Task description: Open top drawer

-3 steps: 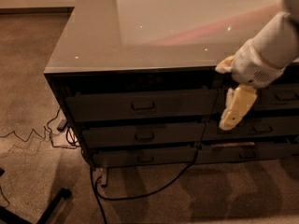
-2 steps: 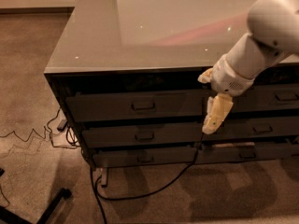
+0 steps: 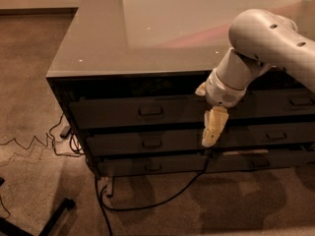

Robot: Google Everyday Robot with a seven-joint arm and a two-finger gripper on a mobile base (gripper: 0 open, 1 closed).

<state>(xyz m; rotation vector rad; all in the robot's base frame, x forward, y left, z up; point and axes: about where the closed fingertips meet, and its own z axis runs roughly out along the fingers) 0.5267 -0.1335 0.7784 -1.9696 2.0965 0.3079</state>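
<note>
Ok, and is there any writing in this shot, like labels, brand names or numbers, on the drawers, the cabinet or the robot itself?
No readable text anywhere in this view.
Cabinet top: plain and glossy, only reflections.
Top drawer and the drawer fronts below: just metal pulls, no labels or numbers.
Robot arm and pincer, which hangs in front of the drawer fronts, right of the top drawer's pull: no logo or marking shows.
</note>
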